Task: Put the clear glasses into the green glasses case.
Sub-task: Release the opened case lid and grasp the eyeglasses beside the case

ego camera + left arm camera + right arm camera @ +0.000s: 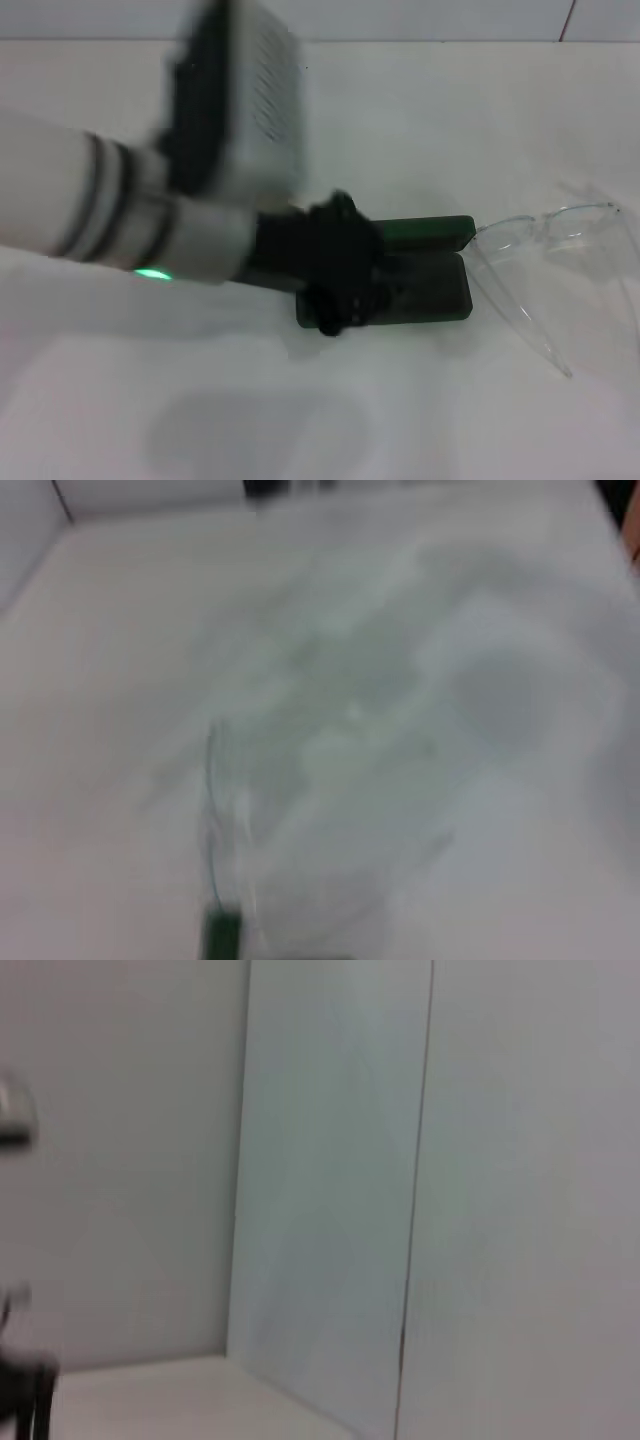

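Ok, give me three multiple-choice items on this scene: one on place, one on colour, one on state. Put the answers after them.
1. Where do the glasses lie?
A. Inside the case
B. On the table beside the case, on the robot's right
C. In the left gripper

2. What colour is the case?
A. Dark green
B. Red
C. White

3. What state is the task in?
A. Glasses packed in the case
B. Glasses not yet in the case
C. Case gone from the table

Answers: 1 B, the head view shows them on the white table right of the case. 2 A, its body shows dark green. 3 B, the glasses lie outside it, with the left gripper over the case's left end.
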You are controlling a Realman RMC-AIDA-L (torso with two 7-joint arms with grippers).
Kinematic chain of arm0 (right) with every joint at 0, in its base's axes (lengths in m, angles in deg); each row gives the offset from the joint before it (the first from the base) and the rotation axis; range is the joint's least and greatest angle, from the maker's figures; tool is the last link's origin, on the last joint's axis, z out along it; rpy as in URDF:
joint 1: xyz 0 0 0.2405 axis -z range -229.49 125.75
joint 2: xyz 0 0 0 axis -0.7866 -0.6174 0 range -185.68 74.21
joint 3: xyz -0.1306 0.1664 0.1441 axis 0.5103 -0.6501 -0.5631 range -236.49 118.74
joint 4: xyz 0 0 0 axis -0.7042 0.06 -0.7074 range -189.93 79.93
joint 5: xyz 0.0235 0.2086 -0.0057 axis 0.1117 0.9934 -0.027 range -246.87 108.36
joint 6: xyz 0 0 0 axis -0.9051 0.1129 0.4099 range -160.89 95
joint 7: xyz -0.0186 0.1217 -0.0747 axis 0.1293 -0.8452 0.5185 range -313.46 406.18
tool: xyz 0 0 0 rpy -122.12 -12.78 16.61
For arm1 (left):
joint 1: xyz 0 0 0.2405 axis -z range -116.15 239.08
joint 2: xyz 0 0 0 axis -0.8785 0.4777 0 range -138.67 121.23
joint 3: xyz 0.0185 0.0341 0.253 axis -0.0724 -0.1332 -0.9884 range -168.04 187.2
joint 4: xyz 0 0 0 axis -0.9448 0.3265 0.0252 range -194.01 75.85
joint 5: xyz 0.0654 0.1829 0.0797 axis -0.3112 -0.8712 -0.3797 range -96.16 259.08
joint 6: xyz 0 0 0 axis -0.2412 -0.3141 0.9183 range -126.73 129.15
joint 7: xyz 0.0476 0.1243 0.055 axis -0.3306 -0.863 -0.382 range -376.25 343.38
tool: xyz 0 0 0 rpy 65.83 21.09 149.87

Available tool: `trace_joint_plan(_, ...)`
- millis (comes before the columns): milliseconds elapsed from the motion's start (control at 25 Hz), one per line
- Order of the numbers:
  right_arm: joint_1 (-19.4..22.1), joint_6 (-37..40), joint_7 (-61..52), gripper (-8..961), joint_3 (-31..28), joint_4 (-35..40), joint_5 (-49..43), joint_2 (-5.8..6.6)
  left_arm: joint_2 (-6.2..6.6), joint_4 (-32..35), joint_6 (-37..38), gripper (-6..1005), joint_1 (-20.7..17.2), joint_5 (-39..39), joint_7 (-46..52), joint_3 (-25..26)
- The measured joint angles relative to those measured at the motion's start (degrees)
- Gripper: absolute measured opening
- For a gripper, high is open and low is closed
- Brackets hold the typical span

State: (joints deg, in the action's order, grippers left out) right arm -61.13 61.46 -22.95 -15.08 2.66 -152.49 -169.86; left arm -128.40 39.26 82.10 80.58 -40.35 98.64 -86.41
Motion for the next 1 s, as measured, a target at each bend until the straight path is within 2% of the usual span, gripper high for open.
trace_joint_plan(160, -0.8, -1.86, -10.73, 829, 0.01, 8.21, -7.38, -0.07, 0.23, 1.04, 8.55, 181, -1.07, 14.68, -4.63, 14.67)
trace_joint_plan(280, -3.19, -2.04, -18.99, 788, 0.16, 15.71, -16.79, 0.01, 0.26, -0.2, 14.62, 112, -1.87, 19.86, -7.51, 22.47)
trace_joint_plan(400, -6.3, 0.14, -26.04, 729, 1.35, 22.99, -26.29, 0.26, 0.15, -3.54, 18.99, 46, -2.9, 24.32, -10.12, 28.17)
trace_joint_plan(600, -12.6, 5.73, -37.14, 632, 5.48, 33.19, -38.82, 0.11, 0.29, -12.63, 21.66, 27, -4.6, 33.18, -14.86, 32.79)
trace_joint_plan(760, -19.46, 13.6, -42.1, 575, 7.81, 37.41, -45.57, 0.74, 0.27, -19.14, 24.03, 28, -4.68, 34.57, -18.23, 36.37)
trace_joint_plan(880, -25.85, 20.74, -44.26, 560, 7.74, 37.68, -48.54, 2.04, 0.43, -22.68, 25.01, 28, -4.6, 35.56, -19.87, 37.61)
trace_joint_plan(920, -27.94, 22.72, -44.92, 559, 7.84, 37.18, -49.12, 2.78, 0.56, -25.9, 25.51, 28, -4.13, 36.25, -21.89, 38.37)
trace_joint_plan(1000, -31.64, 25.38, -45.44, 558, 8.91, 35.15, -50.58, 4.29, 0.58, -28.25, 25.62, 28, -3.72, 36.39, -23.87, 38.61)
